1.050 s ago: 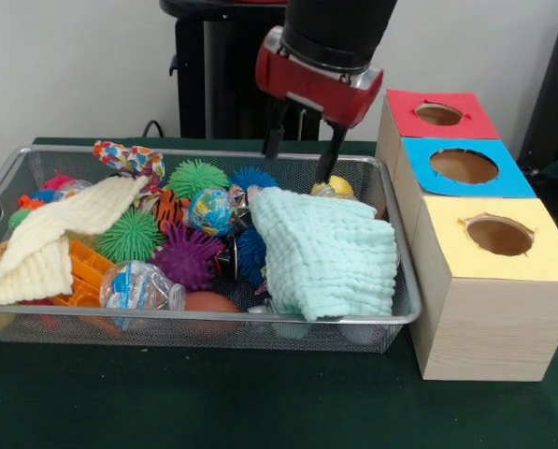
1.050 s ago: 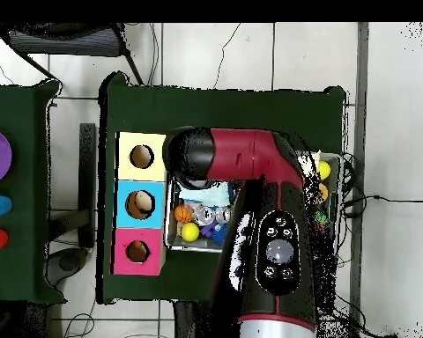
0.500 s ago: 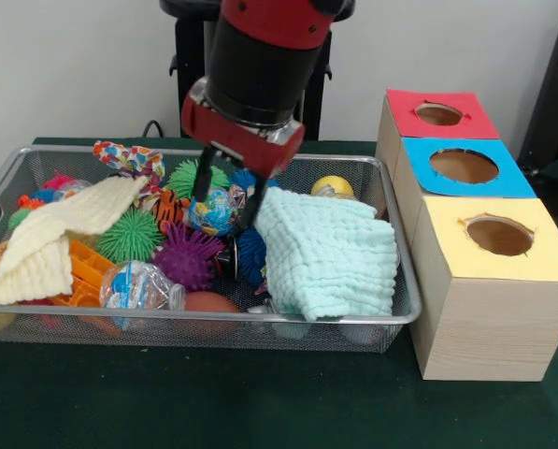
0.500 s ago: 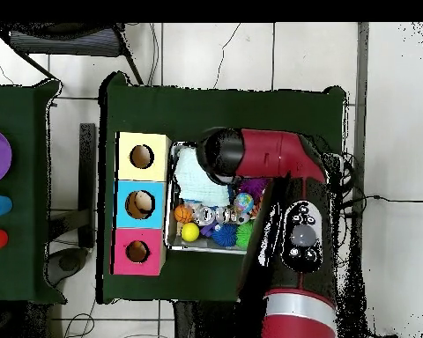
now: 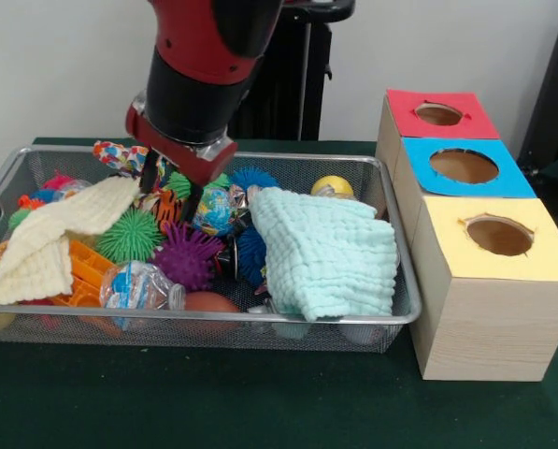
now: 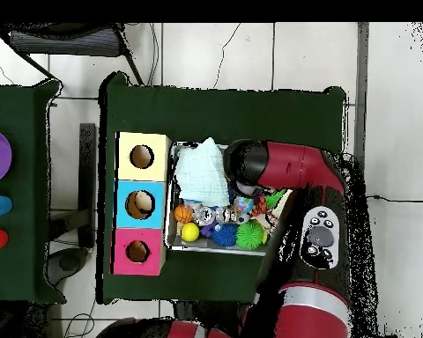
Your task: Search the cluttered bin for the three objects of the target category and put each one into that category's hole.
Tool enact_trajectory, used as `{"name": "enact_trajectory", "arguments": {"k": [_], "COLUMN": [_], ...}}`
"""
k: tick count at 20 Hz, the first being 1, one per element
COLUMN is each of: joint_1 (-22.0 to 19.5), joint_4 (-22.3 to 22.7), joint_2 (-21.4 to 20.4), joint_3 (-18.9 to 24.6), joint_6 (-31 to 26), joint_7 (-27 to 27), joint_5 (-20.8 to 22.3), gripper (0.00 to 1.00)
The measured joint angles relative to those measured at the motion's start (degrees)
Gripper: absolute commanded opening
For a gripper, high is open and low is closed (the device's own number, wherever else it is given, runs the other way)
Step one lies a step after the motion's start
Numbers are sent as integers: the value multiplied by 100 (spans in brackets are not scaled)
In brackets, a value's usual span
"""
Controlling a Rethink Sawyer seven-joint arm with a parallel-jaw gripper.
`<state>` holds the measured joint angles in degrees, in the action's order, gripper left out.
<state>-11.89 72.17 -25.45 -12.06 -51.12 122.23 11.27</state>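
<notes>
Green-clothed bench (image 5: 260,402): spread claw (image 5: 169,190) above bin (image 5: 372,323) should drop straight, avoiding the mint cloth (image 5: 325,251).

Wire-mesh metal bin (image 5: 353,332), waffle-textured cloths (image 5: 325,251), pale wood-grain boxes (image 5: 479,323)

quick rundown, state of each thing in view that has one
gripper: open, empty, low over the toys
wire mesh bin: cluttered with toys
mint green cloth: crumpled, draped over items
pale yellow cloth: folded, lying on toys
red, blue and yellow box holes: open, nothing visible inside
</notes>
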Motion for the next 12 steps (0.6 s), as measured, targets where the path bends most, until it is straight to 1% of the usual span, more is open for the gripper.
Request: {"name": "enact_trajectory", "arguments": {"k": [5, 12], "joint_1": [-3, -8], "joint_4": [144, 176], "joint_2": [28, 141], "joint_3": [-273, -410], "joint_6": [-147, -470], "joint_7": [1, 1], "joint_5": [-196, -513], "gripper": [100, 100]}}
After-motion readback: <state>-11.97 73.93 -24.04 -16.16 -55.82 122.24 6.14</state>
